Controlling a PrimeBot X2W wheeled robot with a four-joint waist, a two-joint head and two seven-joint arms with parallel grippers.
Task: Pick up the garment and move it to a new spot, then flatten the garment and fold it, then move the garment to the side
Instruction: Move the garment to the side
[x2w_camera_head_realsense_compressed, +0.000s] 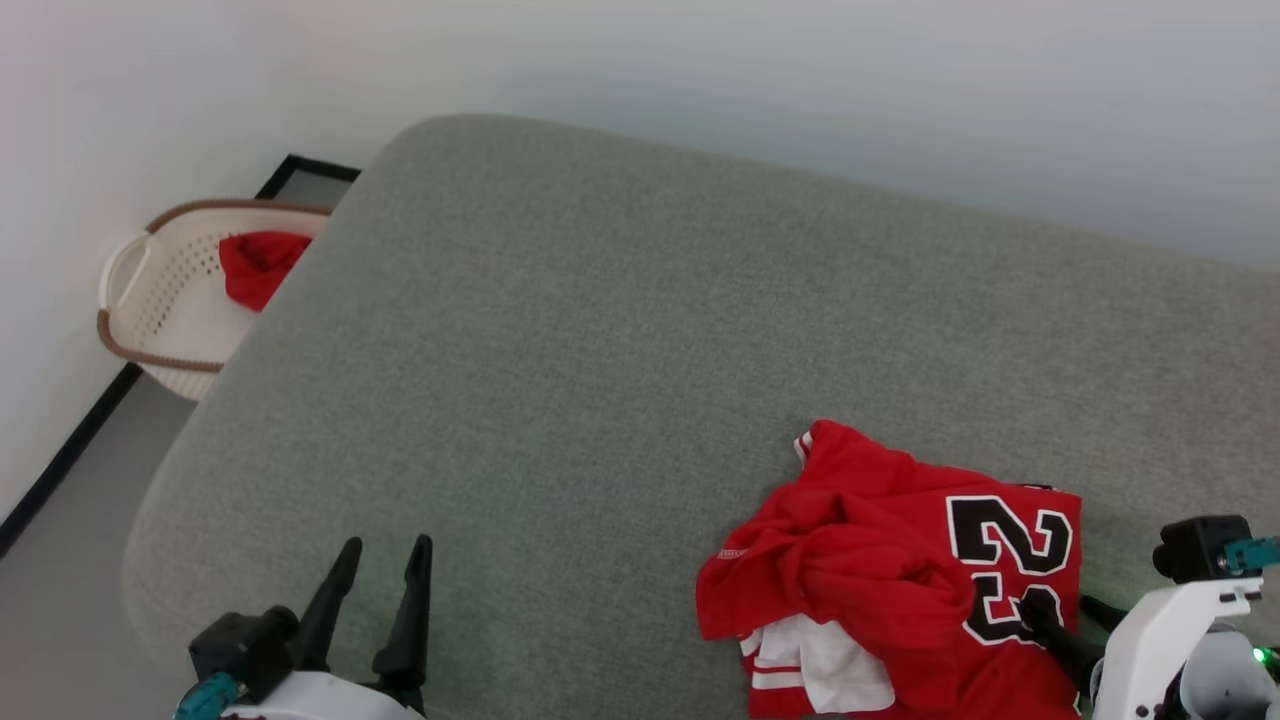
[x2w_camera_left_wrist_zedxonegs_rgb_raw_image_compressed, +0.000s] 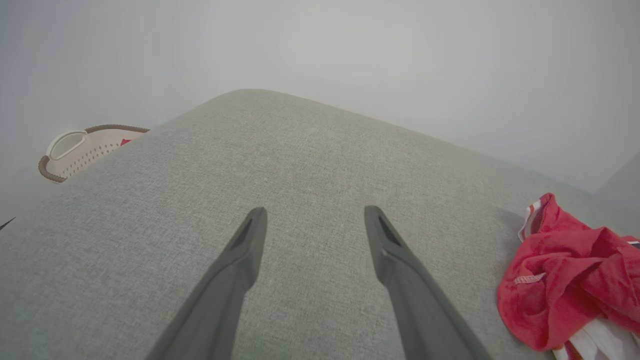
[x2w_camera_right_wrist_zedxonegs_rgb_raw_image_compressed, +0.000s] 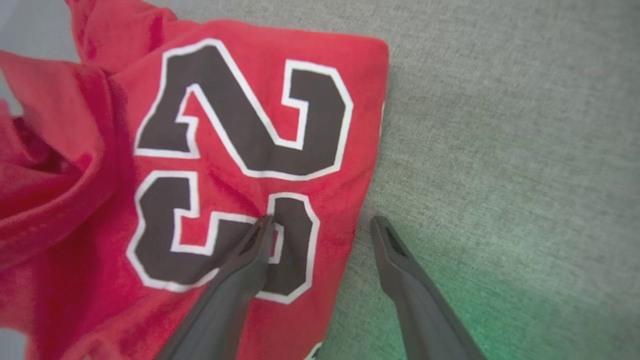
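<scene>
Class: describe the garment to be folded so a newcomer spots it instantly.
Start at the wide grey cushion. Near its front right edge lies a crumpled red jersey. Unlike the plain red cloth in the basket, it has white parts and black numerals.

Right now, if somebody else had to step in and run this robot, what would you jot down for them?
Left gripper: open and empty, over the bare grey cushion.
Right gripper: open, gripping nothing. One finger is over the numerals of the red jersey, the other over the cushion just past its edge.
Jersey: lies crumpled at the cushion's front right, with white fabric showing at its near side.
Done: nothing that shows; it is neither flat nor folded.
Left: grasp it, move it, flatten it, fold it, set it aside.
Ignore the plain red cloth in the basket.
</scene>
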